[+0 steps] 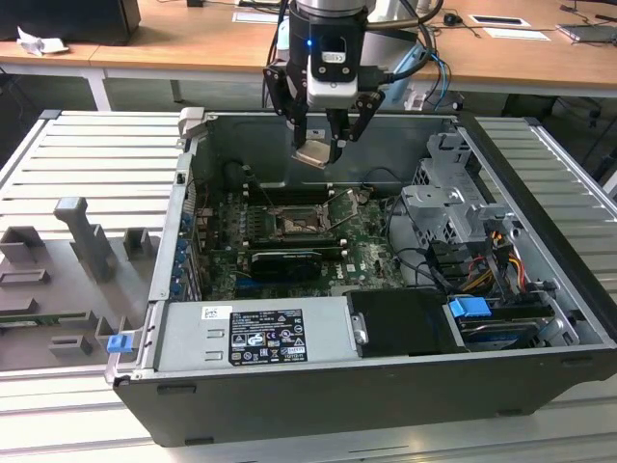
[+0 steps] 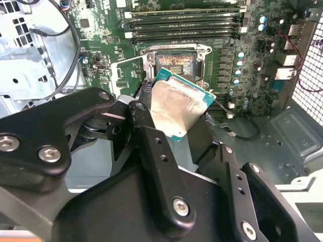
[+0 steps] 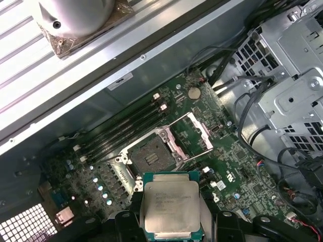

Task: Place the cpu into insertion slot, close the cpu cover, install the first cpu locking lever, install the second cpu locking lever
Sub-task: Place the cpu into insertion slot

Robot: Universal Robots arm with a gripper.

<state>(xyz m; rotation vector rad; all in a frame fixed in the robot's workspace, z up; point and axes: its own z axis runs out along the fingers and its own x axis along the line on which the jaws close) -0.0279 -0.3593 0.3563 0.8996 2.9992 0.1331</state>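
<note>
Exterior view: black gripper (image 1: 318, 145) clamps small square silver-beige cpu (image 1: 312, 155) by its edges.
Insertion slot (image 1: 292, 225): square black socket, uncovered, well below.

Silver cpu (image 3: 171, 206) tilted above bare insertion slot (image 3: 150, 155); cpu cover (image 3: 203, 130) seemingly open.

Soft, even light is falling from above in the exterior view: the ribbed grey table (image 1: 96, 154) is looking bright, while the inside of the computer case (image 1: 251, 145) is lying in shadow. In the second wrist view the chip (image 2: 174, 103) is giving off a pale glare, and the black gripper (image 2: 177, 121) near the lens is looking dark and slightly soft. In the first wrist view the table strips (image 3: 30, 60) are washing out almost white, and the green board (image 3: 237, 166) is looking dim.
</note>
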